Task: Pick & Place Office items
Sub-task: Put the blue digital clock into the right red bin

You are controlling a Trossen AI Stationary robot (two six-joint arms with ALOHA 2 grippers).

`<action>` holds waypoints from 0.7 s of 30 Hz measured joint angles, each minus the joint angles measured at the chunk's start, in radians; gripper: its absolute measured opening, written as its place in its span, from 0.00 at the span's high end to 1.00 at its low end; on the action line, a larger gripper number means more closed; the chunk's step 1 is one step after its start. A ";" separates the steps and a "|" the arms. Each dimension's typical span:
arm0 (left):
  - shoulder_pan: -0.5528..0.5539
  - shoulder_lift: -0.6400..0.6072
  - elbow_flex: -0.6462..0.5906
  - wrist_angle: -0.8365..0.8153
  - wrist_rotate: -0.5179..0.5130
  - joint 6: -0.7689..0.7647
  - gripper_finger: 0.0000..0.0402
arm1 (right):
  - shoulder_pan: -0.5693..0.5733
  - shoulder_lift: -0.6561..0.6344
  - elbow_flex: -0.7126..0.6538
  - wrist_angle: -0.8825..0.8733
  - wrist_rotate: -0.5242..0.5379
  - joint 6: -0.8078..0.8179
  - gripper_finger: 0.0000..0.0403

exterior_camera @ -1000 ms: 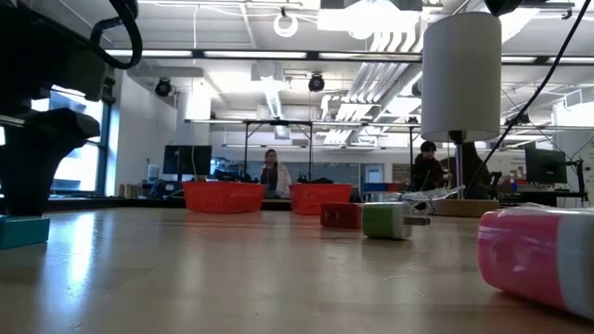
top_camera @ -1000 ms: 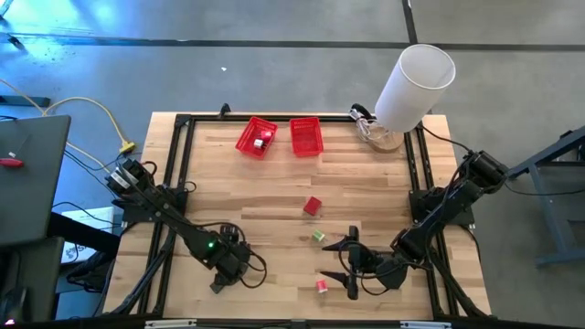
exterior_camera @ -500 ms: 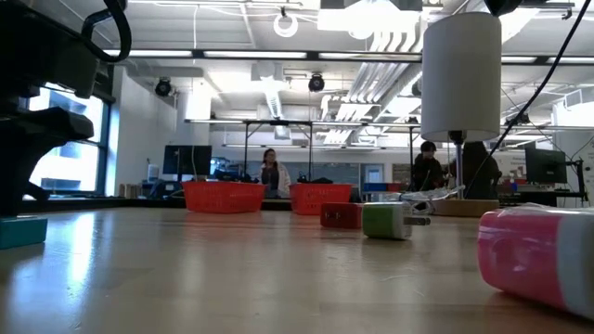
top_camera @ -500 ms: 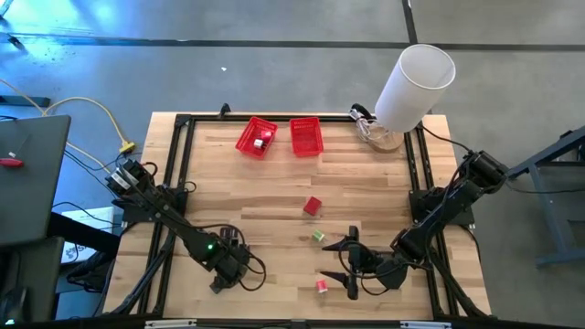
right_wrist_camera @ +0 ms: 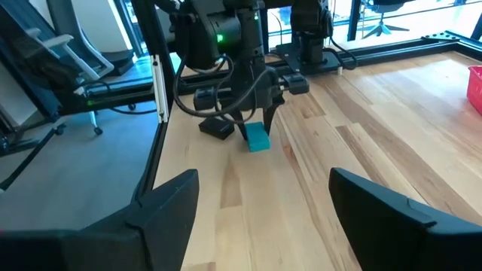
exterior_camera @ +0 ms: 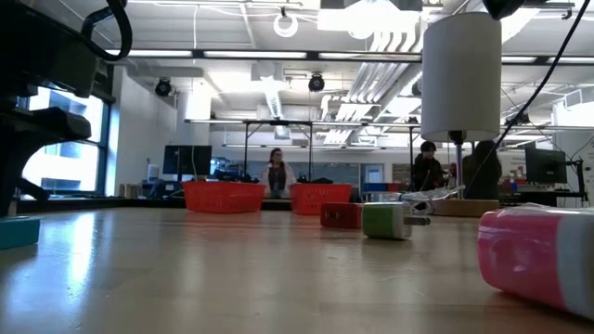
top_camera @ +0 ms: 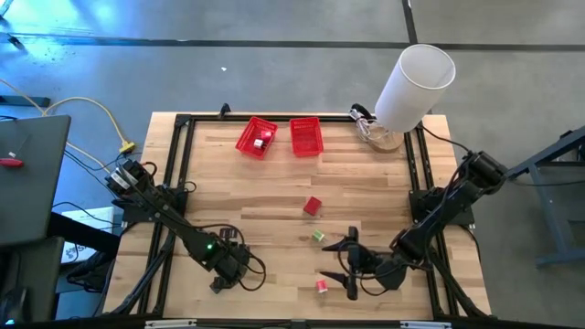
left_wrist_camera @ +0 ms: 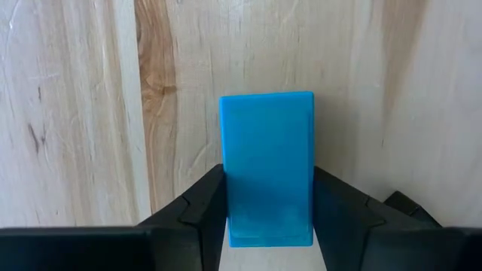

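**Left gripper clamped on teal block, near-left table area**

Now your left gripper (left_wrist_camera: 269, 226) has both fingers (left_wrist_camera: 197, 207) pressed against the sides of the teal block (left_wrist_camera: 267, 167), which lies flat on the wooden table (left_wrist_camera: 75, 113). Versus a second ago, the block sits lower and further left in the low view (exterior_camera: 17, 230). Right gripper (top_camera: 351, 263) is unchanged, spread wide beside the pink block (top_camera: 322, 286); green block (top_camera: 317, 237) and red block (top_camera: 313, 206) haven't moved. No readable labels anywhere.

Teal block (left_wrist_camera: 267, 165); red baskets (top_camera: 257, 137); white cylinder (top_camera: 414, 84)
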 joint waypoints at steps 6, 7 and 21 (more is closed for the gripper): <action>0.026 -0.061 0.015 0.007 -0.036 0.033 0.63 | 0.000 0.001 0.000 0.000 -0.001 -0.010 0.29; 0.036 -0.077 0.027 0.016 -0.043 0.051 0.63 | 0.000 0.001 0.000 0.001 -0.005 -0.019 0.29; 0.167 -0.122 0.126 0.398 -0.163 0.478 0.63 | -0.040 0.001 0.000 0.024 -0.066 -0.074 0.29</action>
